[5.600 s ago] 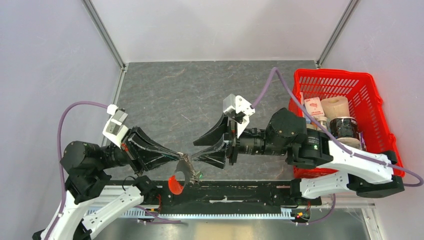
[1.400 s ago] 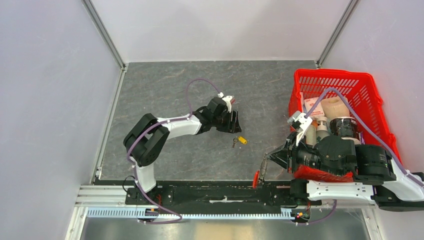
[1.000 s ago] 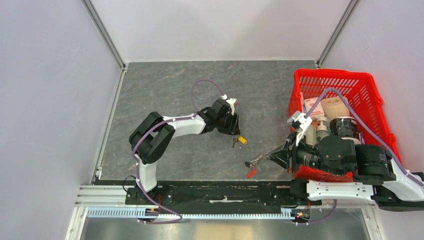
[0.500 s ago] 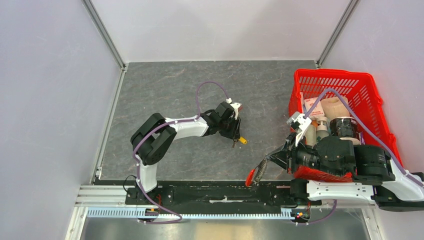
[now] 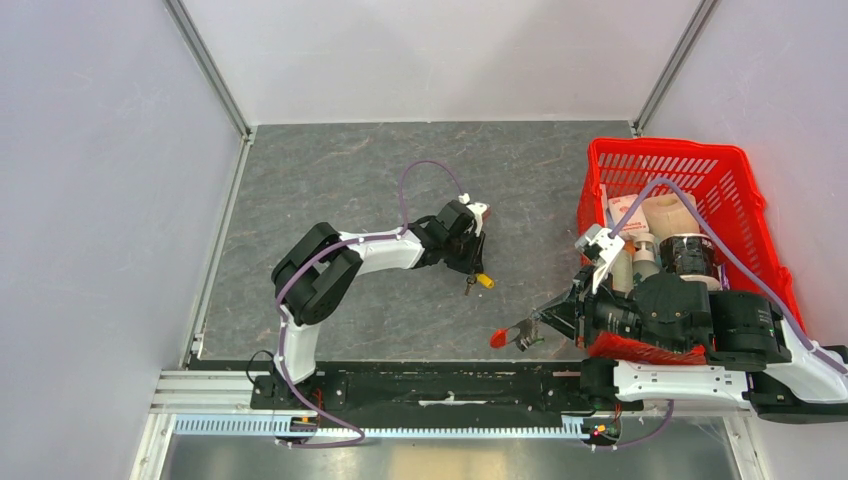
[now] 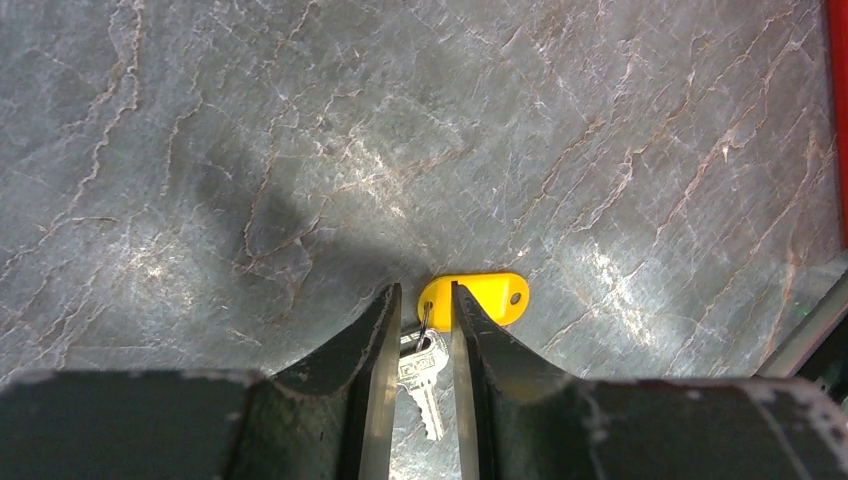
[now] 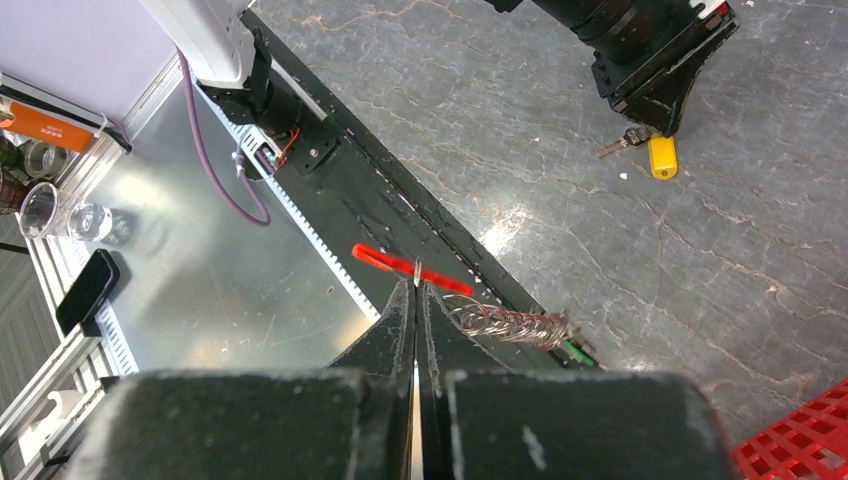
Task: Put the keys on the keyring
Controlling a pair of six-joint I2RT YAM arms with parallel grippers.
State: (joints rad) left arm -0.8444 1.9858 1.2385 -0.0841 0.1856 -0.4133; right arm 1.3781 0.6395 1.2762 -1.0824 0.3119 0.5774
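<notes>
The yellow-tagged key (image 5: 482, 281) lies flat on the grey table. In the left wrist view its yellow tag (image 6: 485, 298) pokes out past the fingertips, and the silver key (image 6: 425, 375) lies in the narrow gap between them. My left gripper (image 6: 424, 290) (image 5: 474, 267) is down over it, slightly open, and neither finger clearly presses the key. My right gripper (image 7: 416, 283) (image 5: 541, 321) is shut on the keyring (image 7: 505, 324) and holds it in the air. The red fob (image 7: 385, 261) (image 5: 497, 338) sticks out to the left and the green tag (image 7: 572, 349) hangs behind.
A red basket (image 5: 745, 170) with jars and rolls stands at the right, close behind my right arm. A black rail (image 5: 430, 385) runs along the near edge. Beyond it, in the right wrist view, a phone (image 7: 85, 290) and glasses (image 7: 40, 208) lie on a metal surface.
The left gripper has dropped over the yellow-tagged key and its jaws have opened slightly around it. The keyring has swung under the right gripper, its red fob now out to the left.
</notes>
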